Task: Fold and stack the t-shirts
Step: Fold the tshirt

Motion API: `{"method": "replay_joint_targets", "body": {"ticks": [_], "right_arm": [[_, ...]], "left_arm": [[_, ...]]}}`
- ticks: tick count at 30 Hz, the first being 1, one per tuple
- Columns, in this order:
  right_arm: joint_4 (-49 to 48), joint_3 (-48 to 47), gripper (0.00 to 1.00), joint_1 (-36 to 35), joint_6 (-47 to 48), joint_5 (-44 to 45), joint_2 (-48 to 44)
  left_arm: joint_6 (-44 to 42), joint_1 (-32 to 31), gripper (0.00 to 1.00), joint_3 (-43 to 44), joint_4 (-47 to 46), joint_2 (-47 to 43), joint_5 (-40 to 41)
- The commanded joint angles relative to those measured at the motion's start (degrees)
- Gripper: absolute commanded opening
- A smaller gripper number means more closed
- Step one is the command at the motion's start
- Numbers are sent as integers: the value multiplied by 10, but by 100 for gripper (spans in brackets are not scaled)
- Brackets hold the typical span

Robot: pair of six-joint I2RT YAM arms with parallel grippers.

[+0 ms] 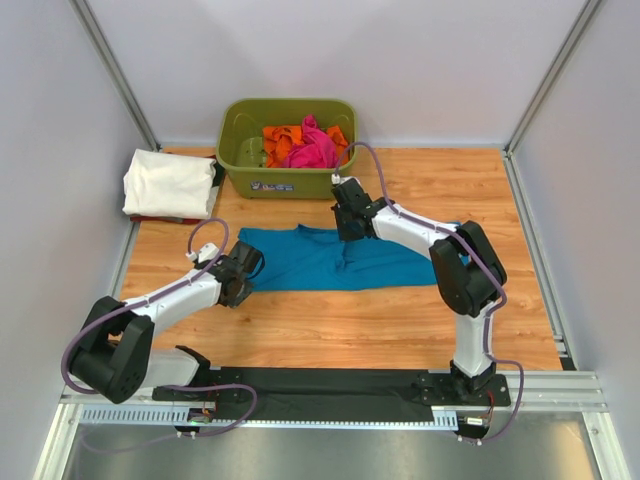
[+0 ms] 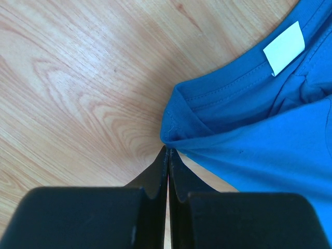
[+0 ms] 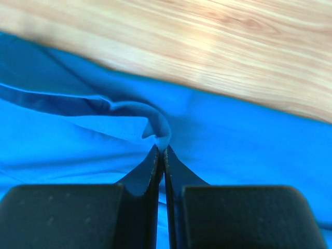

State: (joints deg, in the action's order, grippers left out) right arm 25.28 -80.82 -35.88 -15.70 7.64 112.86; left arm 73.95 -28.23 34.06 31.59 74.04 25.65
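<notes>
The teal-blue t-shirt (image 1: 330, 258) lies spread across the middle of the wooden table. My left gripper (image 1: 245, 262) is shut on its left edge next to the collar; the left wrist view shows the pinched fold (image 2: 171, 142) and a white label (image 2: 284, 47). My right gripper (image 1: 349, 218) is shut on a fold of the same shirt at its far edge, seen in the right wrist view (image 3: 162, 139). A folded white t-shirt (image 1: 170, 183) lies at the back left. Pink (image 1: 312, 148) and orange (image 1: 278, 140) t-shirts sit bunched in the tub.
The olive-green plastic tub (image 1: 285, 178) stands at the back centre, just behind my right gripper. Grey walls and metal posts enclose the table on three sides. A black mat (image 1: 320, 385) lies along the near edge by the arm bases.
</notes>
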Motion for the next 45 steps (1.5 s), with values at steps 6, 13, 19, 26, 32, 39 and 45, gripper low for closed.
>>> {"method": "replay_joint_targets", "body": {"ticks": [6,13,19,26,32,39,45], "right_arm": [[47,7,17,12,-76,33,0],[77,20,42,11,-73,36,-39],[76,-1,48,11,-52,23,-98],[122,17,51,41,-49,70,-135],[93,99,50,75,-64,40,-174],[48,120,40,99,-71,56,-125],[5,117,27,139,-46,42,-91]], "left_arm": [[20,5,0,-13,22,5,16],[8,5,0,-11,23,6,22],[-16,6,0,3,36,5,38],[-28,26,7,34,88,-56,62],[-100,26,70,97,112,-148,55],[-150,11,63,159,14,-105,-61],[-52,-24,58,180,-31,32,-70]]}}
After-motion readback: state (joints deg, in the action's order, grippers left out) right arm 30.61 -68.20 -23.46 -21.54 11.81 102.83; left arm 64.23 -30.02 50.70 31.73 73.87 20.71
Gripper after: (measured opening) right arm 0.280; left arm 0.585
